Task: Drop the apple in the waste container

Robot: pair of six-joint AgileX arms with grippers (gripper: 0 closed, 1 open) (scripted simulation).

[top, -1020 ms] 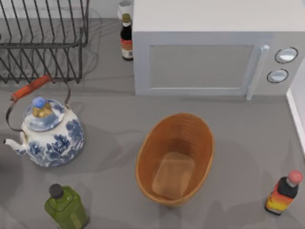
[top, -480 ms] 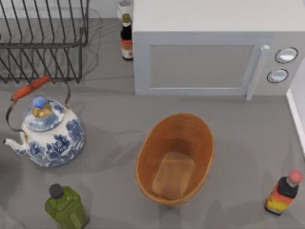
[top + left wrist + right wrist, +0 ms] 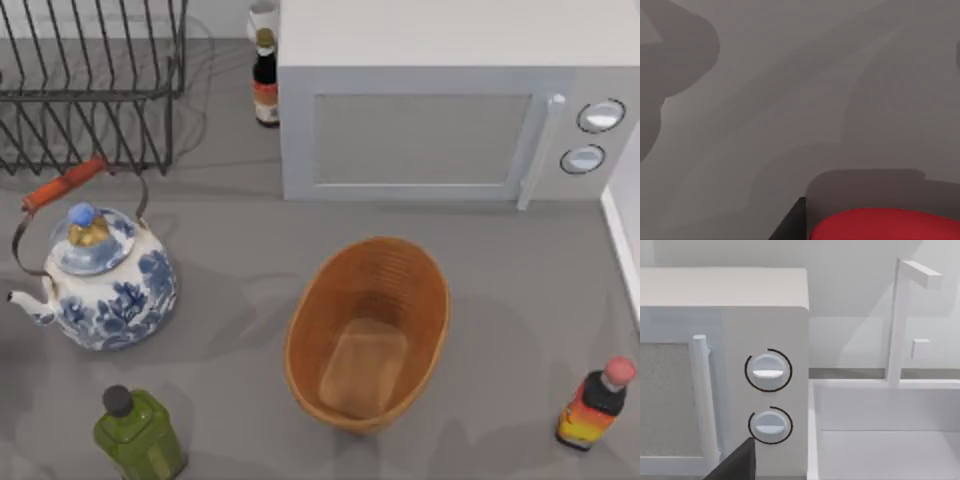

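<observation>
Sitting right against a dark finger of the left arm, the apple hangs over bare grey worktop; whether those fingers clamp it I cannot tell. Mid-worktop, the waste container stands empty.

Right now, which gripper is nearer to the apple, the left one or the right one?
Left. The apple lies right beside a finger of the left gripper in the left wrist view. The right gripper faces the microwave, no apple near.

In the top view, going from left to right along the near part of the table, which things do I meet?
Green bottle → waste container → bottle with the pink cap.
</observation>
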